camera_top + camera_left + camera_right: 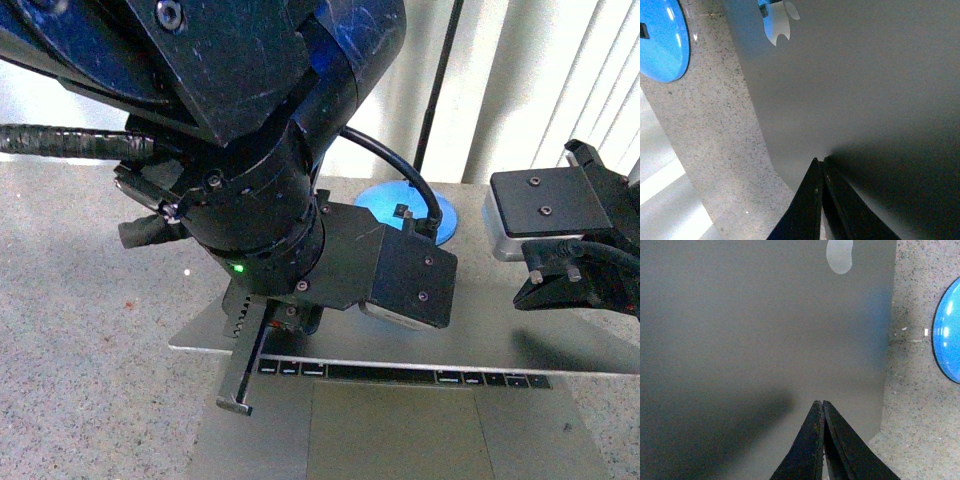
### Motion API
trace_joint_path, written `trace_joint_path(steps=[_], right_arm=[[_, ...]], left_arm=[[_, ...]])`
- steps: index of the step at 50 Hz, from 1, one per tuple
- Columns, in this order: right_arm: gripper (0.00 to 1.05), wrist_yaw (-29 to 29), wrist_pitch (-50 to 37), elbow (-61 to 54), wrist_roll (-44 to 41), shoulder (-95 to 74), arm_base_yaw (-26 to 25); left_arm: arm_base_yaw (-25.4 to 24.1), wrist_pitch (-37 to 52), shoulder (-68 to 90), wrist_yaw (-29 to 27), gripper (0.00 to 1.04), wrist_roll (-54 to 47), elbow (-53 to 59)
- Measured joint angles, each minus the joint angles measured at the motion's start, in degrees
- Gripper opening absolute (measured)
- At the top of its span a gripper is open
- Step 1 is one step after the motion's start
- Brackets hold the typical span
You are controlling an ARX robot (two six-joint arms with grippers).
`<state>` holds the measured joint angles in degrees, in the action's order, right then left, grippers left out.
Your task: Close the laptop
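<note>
- Laptop [490,335]: on the desk [90,300] straight ahead of the robot, with its long axis running left to right; the hinge is on the far side and the lid's free edge faces the robot
- Lid [850,100]: tilted up well above the base, with only one row of black keys [400,372] and the trackpad [390,430] showing past its near edge; judged partly open, with a wide gap left
- Left claw [821,165]: fingers pressed together, holding nothing; the tip is at the lid's near left edge and appears to touch the outer face; the nearer of the two to the free edge
- Right claw [822,406]: fingers likewise together and empty; it is over the right part of the lid, and contact cannot be told
- Key relation: the lid lies directly below both claws, so the remaining move is judged a longer push down and toward the robot, best applied near the free edge
- Blue disc [400,210]: on the desk beyond the hinge, clear of the lid's path
</note>
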<state>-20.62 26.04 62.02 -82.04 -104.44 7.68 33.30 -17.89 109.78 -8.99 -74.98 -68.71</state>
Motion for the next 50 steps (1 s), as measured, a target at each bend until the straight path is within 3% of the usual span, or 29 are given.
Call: trace_joint_path(steps=[50], right_arm=[[0.03,-3.82,-13.55,-10.58,4.57,-7.3,1.16]], left_arm=[[3.08,7.61,5.81,2.82,0.04,4.44,6.69]])
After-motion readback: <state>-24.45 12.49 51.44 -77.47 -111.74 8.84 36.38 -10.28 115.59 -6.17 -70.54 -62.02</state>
